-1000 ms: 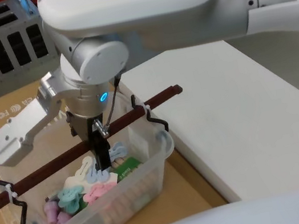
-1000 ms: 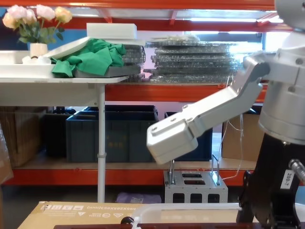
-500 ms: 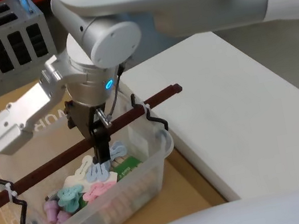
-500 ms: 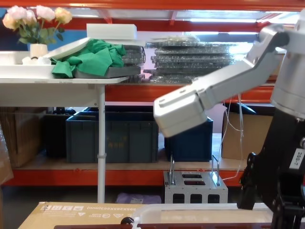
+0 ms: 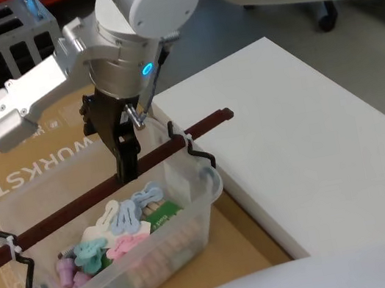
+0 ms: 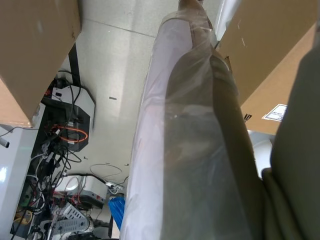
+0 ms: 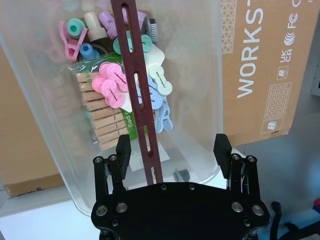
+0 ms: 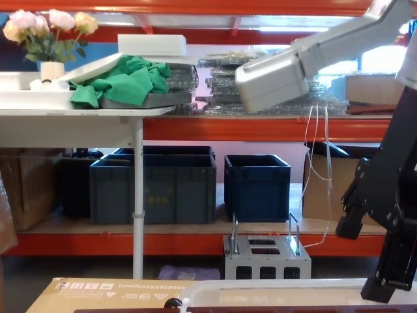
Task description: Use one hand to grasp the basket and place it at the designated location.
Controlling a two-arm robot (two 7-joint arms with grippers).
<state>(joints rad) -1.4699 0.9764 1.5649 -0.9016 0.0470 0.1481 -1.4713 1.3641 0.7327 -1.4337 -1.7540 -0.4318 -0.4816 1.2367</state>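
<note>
The basket [image 5: 192, 227] sits on a printed cardboard sheet [image 5: 19, 178], its near corner just beside a raised white platform [image 5: 305, 146] — in my judgement the likely place for it, though nothing marks the spot. Its dark red-brown handle [image 5: 76, 203] stands upright on the black pivots, crossing the tub high above a heap of pastel clothes pegs [image 5: 121, 224], which leaves the bar free to be gripped from above with nothing in the way. The right gripper [image 5: 127, 169] hangs over the middle of that bar, pointing down. From the right wrist view its jaws are spread wide, one fingertip [image 7: 123, 148] on each side of the bar and neither touching it. Centring on the handle makes sense: a one-handed lift taken off-centre would tip the tub and shift its load. As I read it, the gripper has already let go of the bar and is rising away from it, the basket staying where it stands. The left arm is parked low, its wrist camera facing floor and cartons.
</note>
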